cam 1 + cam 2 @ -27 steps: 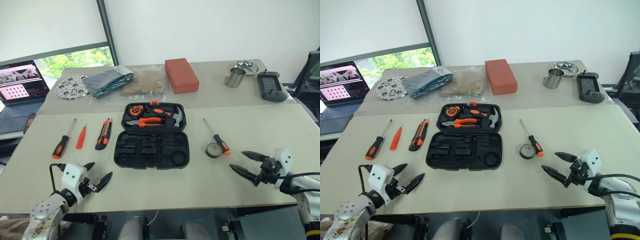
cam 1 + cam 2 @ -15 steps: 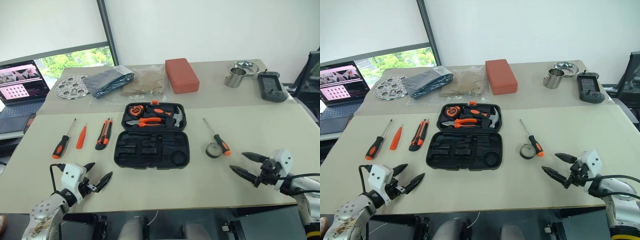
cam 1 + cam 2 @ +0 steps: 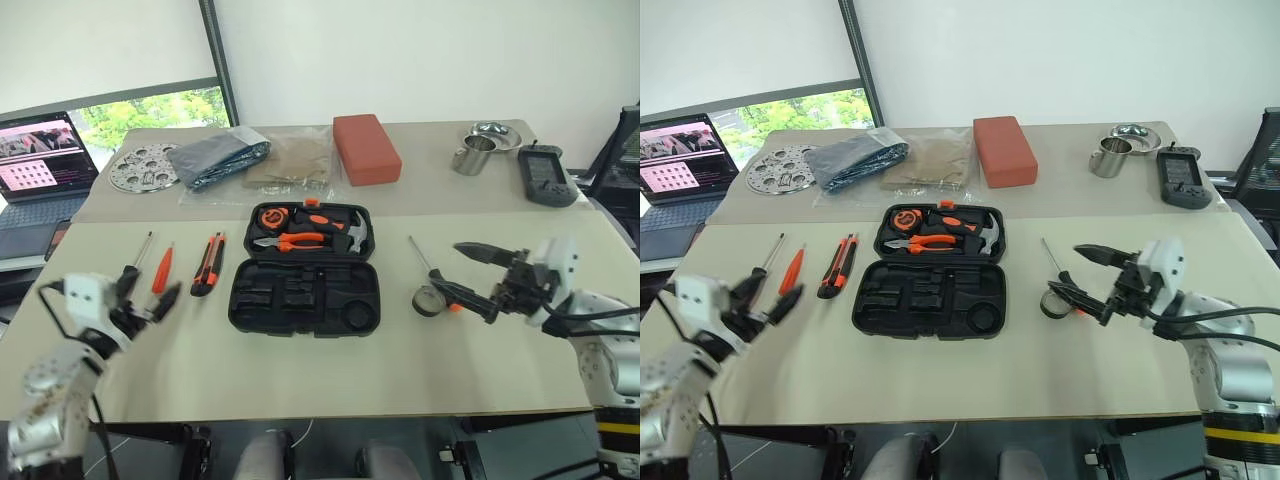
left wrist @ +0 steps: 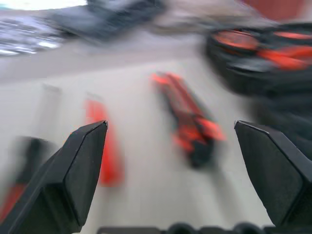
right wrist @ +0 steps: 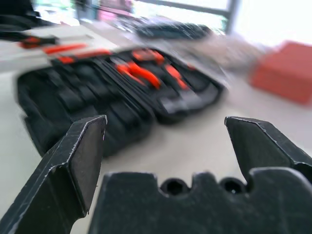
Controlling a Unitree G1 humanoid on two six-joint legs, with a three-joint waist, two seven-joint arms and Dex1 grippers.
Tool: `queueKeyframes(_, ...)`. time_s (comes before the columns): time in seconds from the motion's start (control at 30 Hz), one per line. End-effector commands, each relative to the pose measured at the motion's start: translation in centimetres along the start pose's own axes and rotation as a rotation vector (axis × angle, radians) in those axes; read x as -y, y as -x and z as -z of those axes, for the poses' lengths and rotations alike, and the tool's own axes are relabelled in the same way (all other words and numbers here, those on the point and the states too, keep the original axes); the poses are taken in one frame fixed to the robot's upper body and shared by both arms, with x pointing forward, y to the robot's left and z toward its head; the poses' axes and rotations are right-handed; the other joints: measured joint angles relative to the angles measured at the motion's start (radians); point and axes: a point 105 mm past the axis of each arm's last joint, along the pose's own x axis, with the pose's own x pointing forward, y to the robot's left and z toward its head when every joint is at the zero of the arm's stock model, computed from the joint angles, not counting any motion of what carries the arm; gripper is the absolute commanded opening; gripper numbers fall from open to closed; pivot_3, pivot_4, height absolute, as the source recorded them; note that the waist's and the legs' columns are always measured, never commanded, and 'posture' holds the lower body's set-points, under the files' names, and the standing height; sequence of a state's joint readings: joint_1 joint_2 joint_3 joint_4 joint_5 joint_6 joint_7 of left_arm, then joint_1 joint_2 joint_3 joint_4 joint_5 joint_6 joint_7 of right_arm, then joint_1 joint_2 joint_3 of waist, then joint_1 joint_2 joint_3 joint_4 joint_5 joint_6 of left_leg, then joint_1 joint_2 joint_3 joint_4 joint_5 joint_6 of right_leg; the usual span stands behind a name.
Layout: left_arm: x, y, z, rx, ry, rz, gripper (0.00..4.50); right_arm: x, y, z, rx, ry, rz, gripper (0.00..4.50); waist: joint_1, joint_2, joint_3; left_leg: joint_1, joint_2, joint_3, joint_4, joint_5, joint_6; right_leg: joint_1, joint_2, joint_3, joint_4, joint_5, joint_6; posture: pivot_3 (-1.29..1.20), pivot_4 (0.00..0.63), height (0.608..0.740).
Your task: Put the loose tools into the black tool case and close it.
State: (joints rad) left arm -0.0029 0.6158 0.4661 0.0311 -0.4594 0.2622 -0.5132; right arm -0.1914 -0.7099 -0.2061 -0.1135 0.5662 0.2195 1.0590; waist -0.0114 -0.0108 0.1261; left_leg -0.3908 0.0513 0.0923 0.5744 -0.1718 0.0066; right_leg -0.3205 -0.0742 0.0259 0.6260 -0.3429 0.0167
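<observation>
— Two hands are up over the bench (image 3: 300,370), right?

— Yes. We see our left hand (image 3: 148,298) with its fingers spread wide, holding nothing. It hangs just by the handle end of the big screwdriver (image 3: 131,277) on the left.

— What lies next to that one?

— We see the thin orange screwdriver (image 3: 162,270) beside it, then the utility knife (image 3: 207,266). All three lie in a row, left of the black tool case (image 3: 304,297).

— Is the case shut?

— No, it lies open in the middle of the bench. We see pliers (image 3: 290,240) and a hammer (image 3: 349,230) in its far half. The near half has bare slots.

— And our right hand?

— Our right hand (image 3: 462,272) is wide open too, with nothing in it. It points toward the case and sits over the other screwdriver (image 3: 428,266) and the small tape roll (image 3: 429,299), which touch each other on the right. It does not touch them.
</observation>
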Motion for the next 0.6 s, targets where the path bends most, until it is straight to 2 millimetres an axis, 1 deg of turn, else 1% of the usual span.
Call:
queueKeyframes(0.03, -3.9, -0.2, -0.9, -0.014, -0.034, -0.147, 4.45, -1.2, -2.0, -2.7, 0.068, 0.024, -0.090, 4.50, -0.002, -0.001, 0.001, -0.001, 0.000, 0.001, 0.000, 0.000, 0.000, -0.001, 0.000, -0.002, -0.001, 0.000, 0.001, 0.00, 0.150, 0.740)
queueKeyframes(0.13, -5.7, -0.8, -1.4, -0.042, -0.082, -0.189, 4.45, -2.2, -3.3, -3.7, 0.087, 0.035, -0.157, 4.50, -0.002, -0.003, 0.002, -0.001, 0.000, 0.002, 0.000, -0.001, 0.000, -0.001, -0.001, -0.005, -0.001, 0.000, 0.001, 0.00, 0.150, 0.740)
queueKeyframes(0.23, -6.5, -1.3, -1.1, -0.092, -0.098, -0.173, 4.45, -3.2, -4.2, -4.3, 0.103, 0.039, -0.205, 4.50, -0.001, -0.003, 0.002, -0.001, 0.000, 0.001, -0.001, -0.001, 0.000, -0.001, -0.002, -0.008, 0.000, 0.000, 0.001, 0.00, 0.150, 0.740)
queueKeyframes(0.33, -6.4, -1.7, 0.0, -0.158, -0.080, -0.119, 4.45, -3.8, -4.6, -4.7, 0.107, 0.042, -0.232, 4.50, 0.001, -0.003, 0.002, -0.001, 0.001, 0.001, -0.002, -0.001, 0.000, -0.002, -0.003, -0.010, 0.001, 0.000, 0.001, 0.00, 0.150, 0.740)
queueKeyframes(0.4, -6.3, -2.0, 1.3, -0.227, -0.051, -0.076, 4.45, -4.0, -4.8, -5.2, 0.119, 0.049, -0.247, 4.50, 0.001, -0.003, 0.002, -0.001, 0.000, 0.001, -0.002, -0.001, 0.000, -0.002, -0.003, -0.010, 0.001, 0.000, 0.001, 0.00, 0.150, 0.740)
queueKeyframes(0.5, -6.7, -2.3, 2.5, -0.292, -0.019, -0.062, 4.45, -4.1, -5.1, -5.7, 0.129, 0.054, -0.257, 4.50, 0.000, -0.004, 0.001, -0.001, 0.001, 0.001, -0.002, -0.001, -0.001, -0.003, -0.003, -0.010, 0.001, 0.000, 0.001, 0.00, 0.150, 0.740)
queueKeyframes(0.6, -6.2, -2.6, 3.5, -0.346, 0.023, -0.003, 4.45, -4.1, -5.1, -5.8, 0.133, 0.056, -0.260, 4.50, 0.000, -0.004, 0.001, -0.002, 0.001, 0.001, -0.002, -0.001, -0.001, -0.005, -0.003, -0.011, 0.003, 0.000, 0.001, 0.00, 0.150, 0.740)
